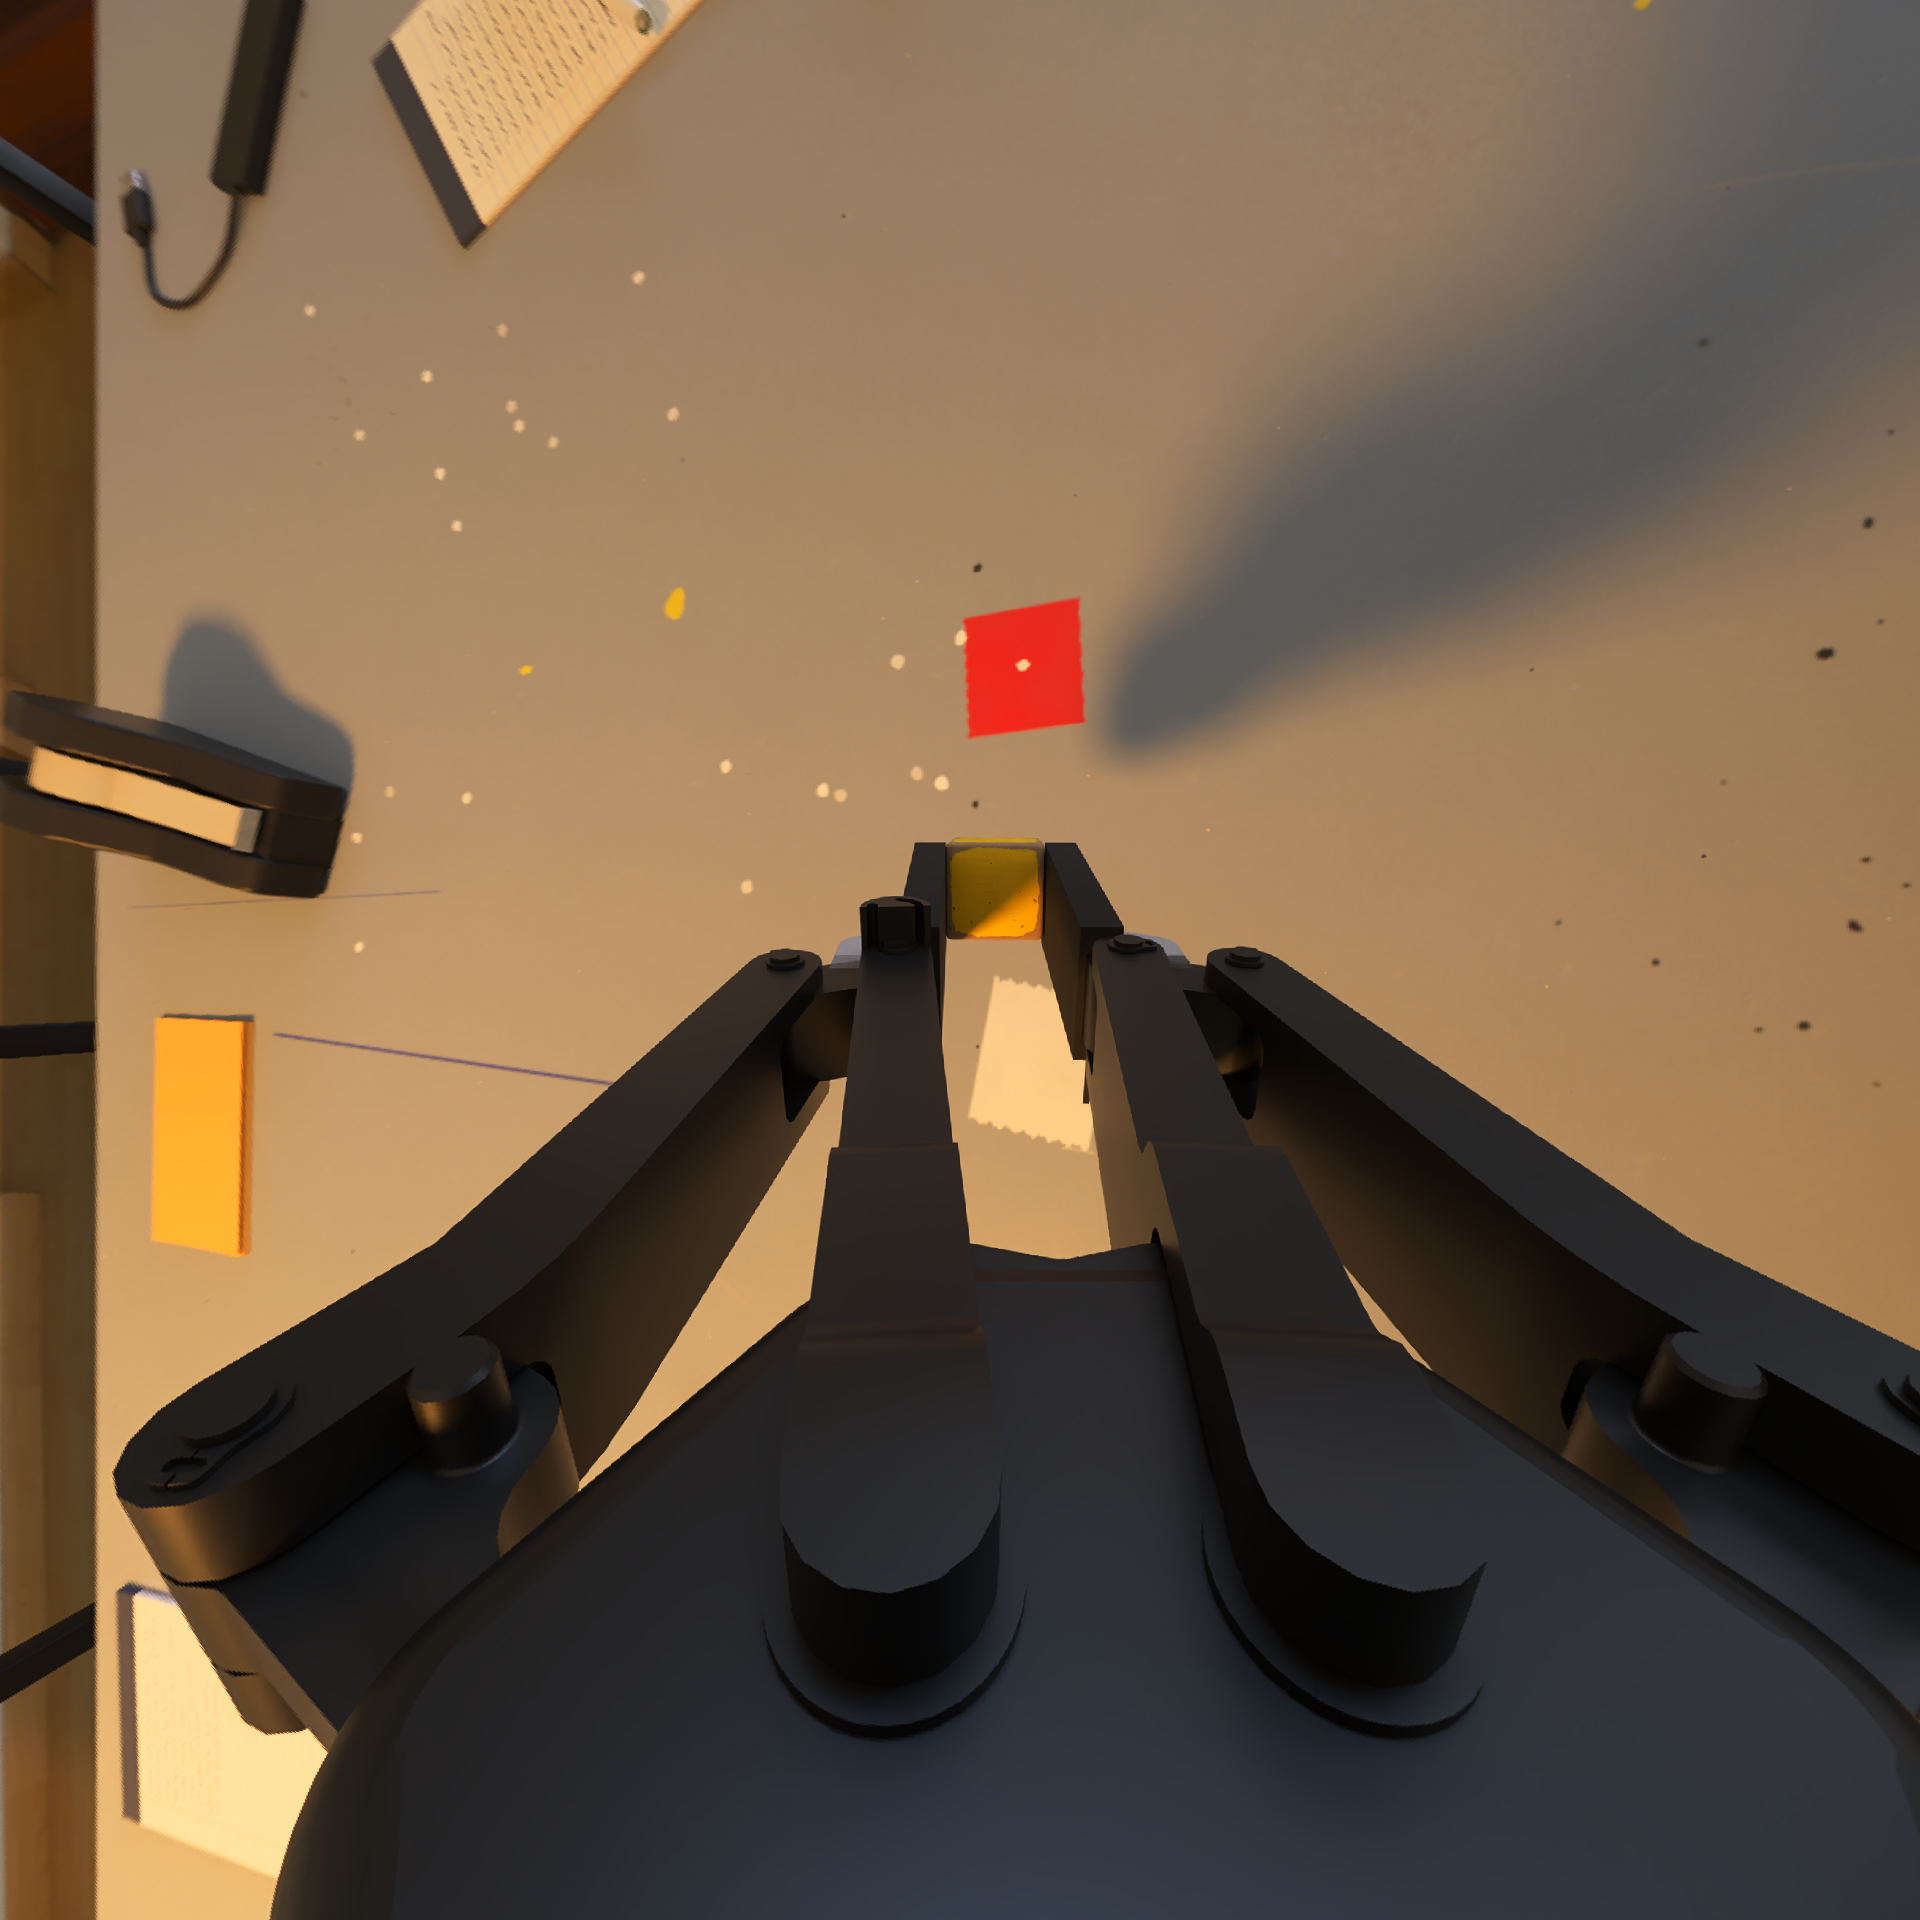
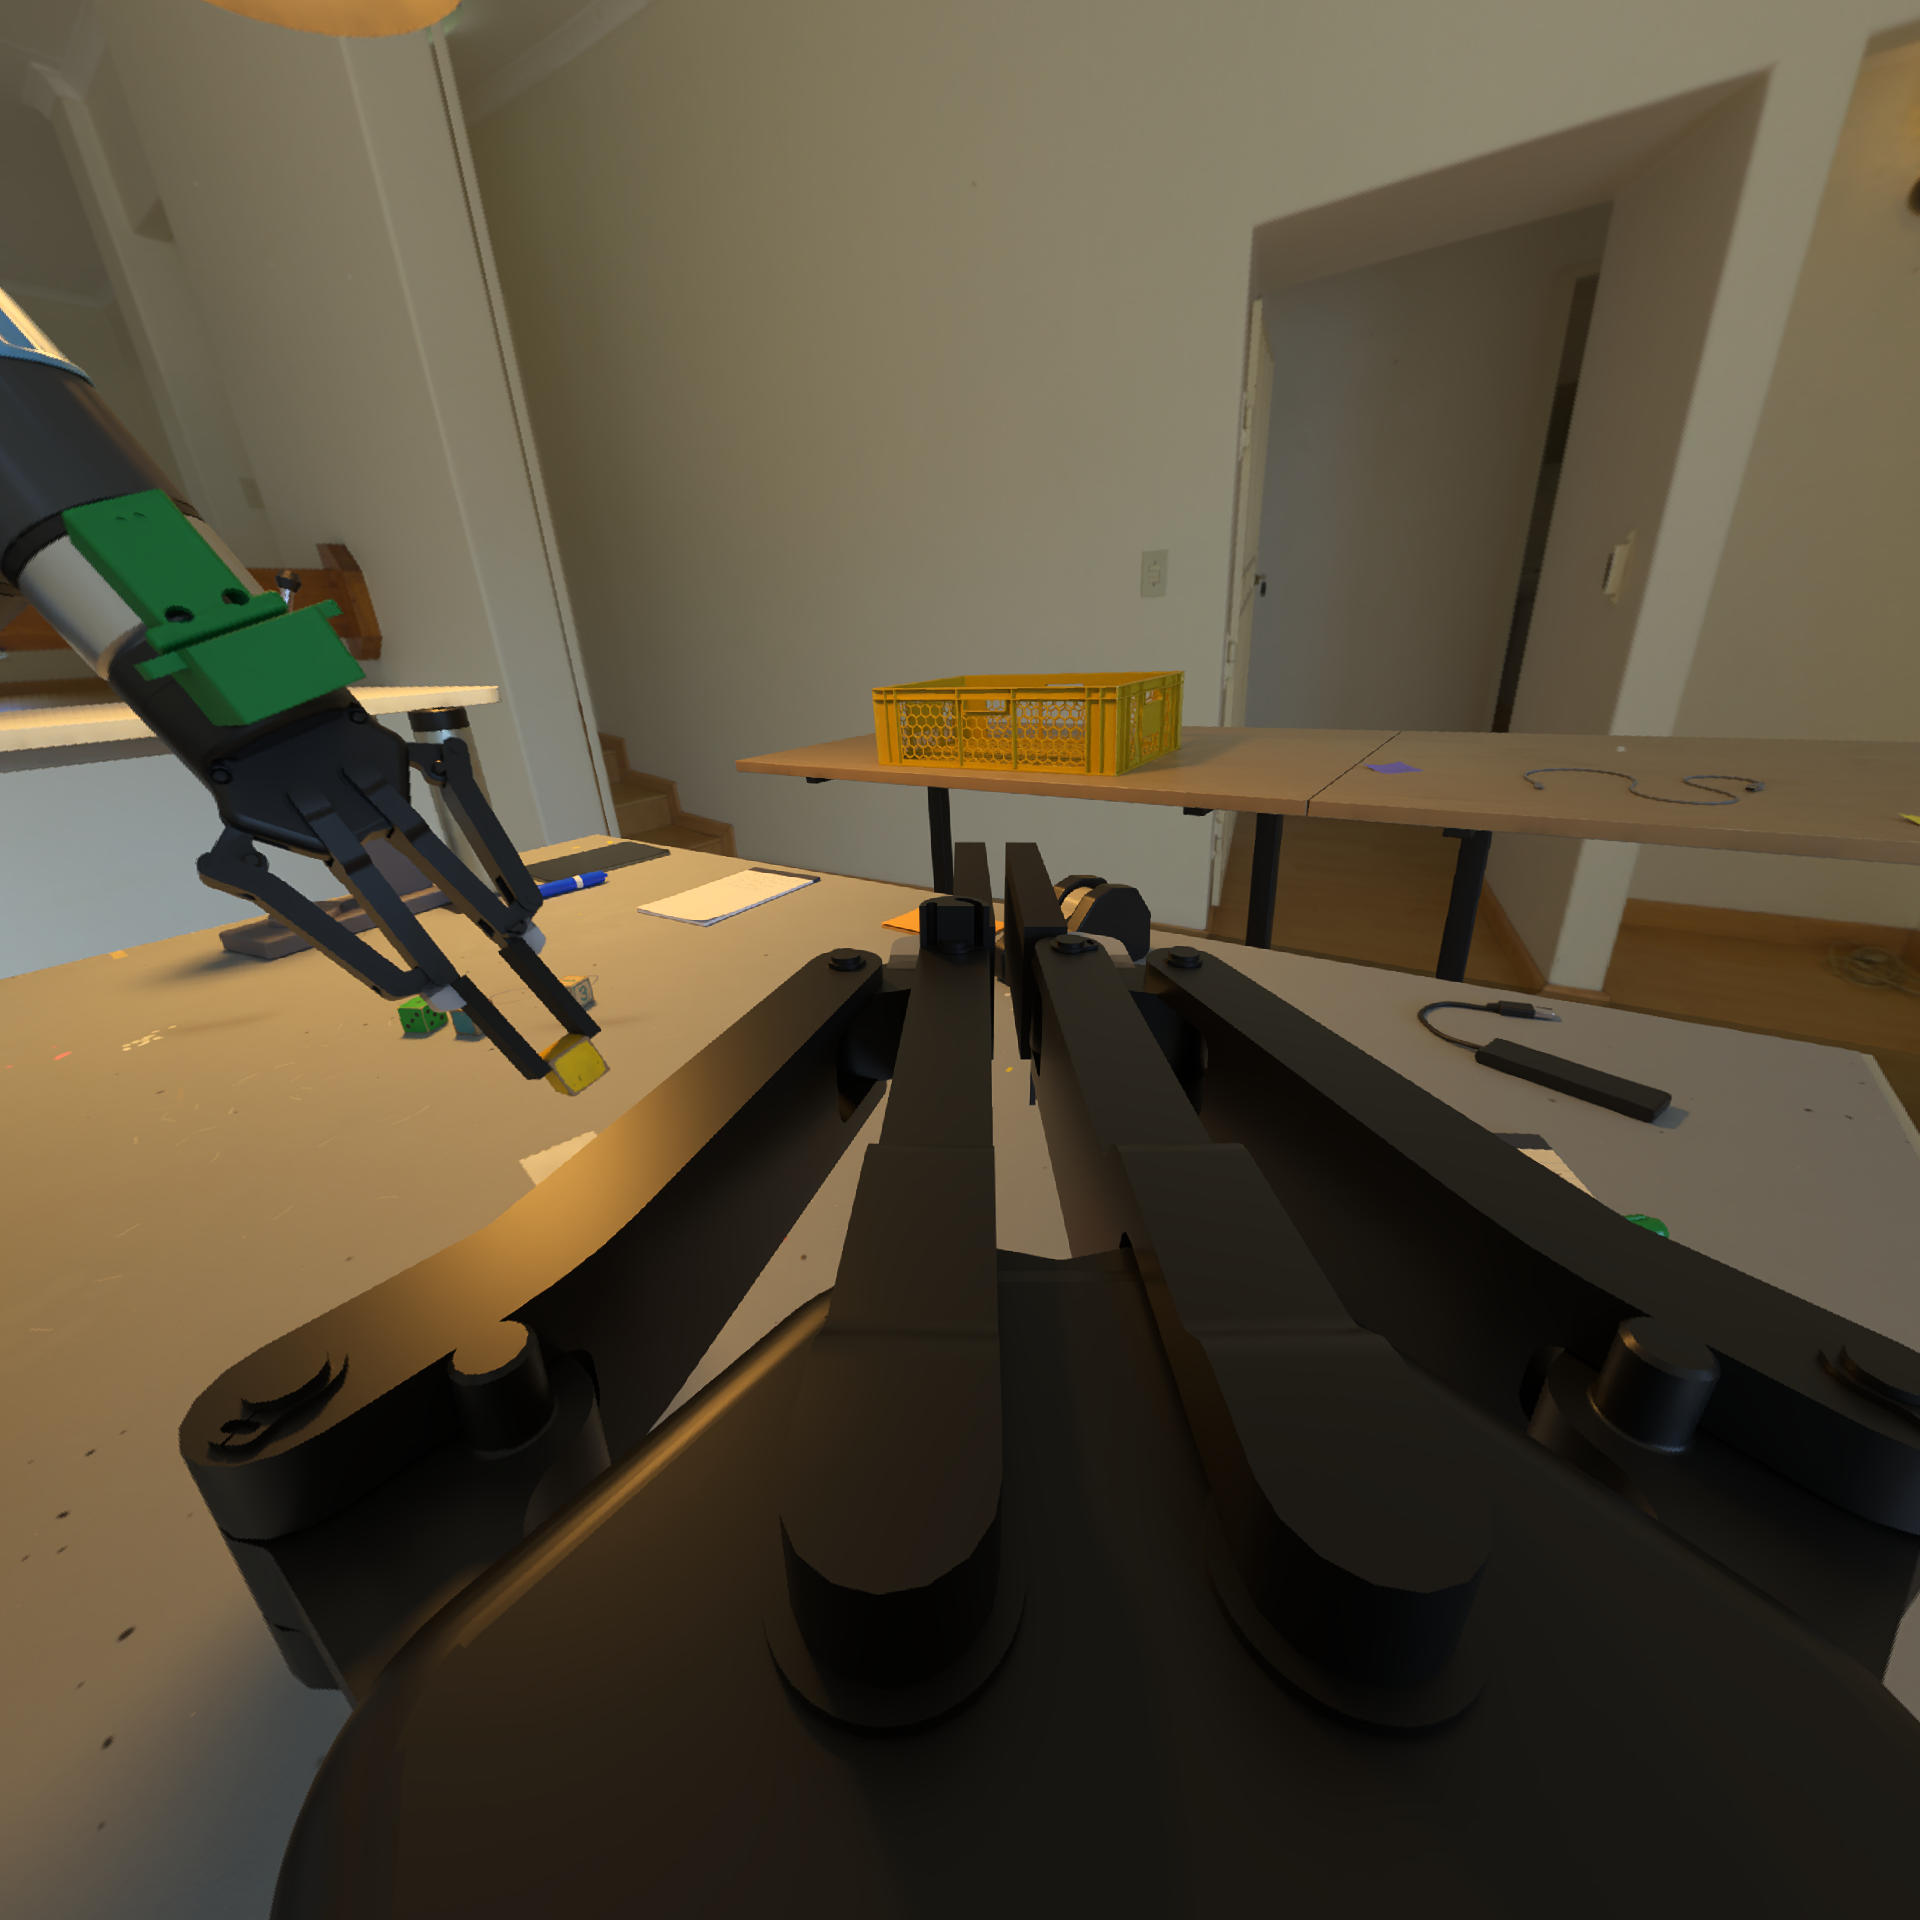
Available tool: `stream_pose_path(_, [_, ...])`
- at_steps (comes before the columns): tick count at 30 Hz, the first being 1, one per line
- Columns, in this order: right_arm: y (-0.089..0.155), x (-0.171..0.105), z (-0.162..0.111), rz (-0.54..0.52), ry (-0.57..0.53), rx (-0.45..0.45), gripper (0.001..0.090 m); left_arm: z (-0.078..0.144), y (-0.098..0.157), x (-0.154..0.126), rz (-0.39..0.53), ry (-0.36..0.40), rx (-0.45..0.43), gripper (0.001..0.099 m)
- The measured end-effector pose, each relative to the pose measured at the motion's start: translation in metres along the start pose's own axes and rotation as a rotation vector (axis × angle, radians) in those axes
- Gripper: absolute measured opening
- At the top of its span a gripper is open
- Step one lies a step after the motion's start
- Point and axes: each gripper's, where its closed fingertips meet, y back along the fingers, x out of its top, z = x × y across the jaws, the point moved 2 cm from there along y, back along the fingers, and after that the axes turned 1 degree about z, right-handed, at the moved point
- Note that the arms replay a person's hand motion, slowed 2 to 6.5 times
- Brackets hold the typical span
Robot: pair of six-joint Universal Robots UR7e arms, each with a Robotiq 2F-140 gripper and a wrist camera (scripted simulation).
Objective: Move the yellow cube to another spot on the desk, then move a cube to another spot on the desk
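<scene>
The cube [image 1: 993,889] is held between the fingertips of the left gripper [image 1: 995,894], clear above the desk [image 1: 1351,935]. Two dice [image 2: 421,1016] lie on the desk behind the cube. A notepad [image 2: 727,895] and a pen [image 2: 571,884] lie toward the far edge. An adapter with its cable [image 2: 1569,1075] lies near the right edge.

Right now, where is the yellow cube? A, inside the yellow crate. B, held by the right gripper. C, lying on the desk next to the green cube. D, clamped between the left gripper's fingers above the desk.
D: the left gripper is shut on the yellow cube, holding it clear of the desk.
</scene>
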Motion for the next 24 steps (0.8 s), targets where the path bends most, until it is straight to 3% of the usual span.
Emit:
stream_pose_path(12, [0.003, -0.002, 0.0, -0.039, 0.029, -0.029, 0.0053, 0.011, -0.037, 0.003, -0.073, -0.016, -0.122, 0.0253])
stream_pose_path(24, [0.001, -0.007, 0.0, -0.077, 0.036, -0.026, 0.0055, 0.012, -0.057, 0.005, -0.136, -0.039, -0.166, 0.0253])
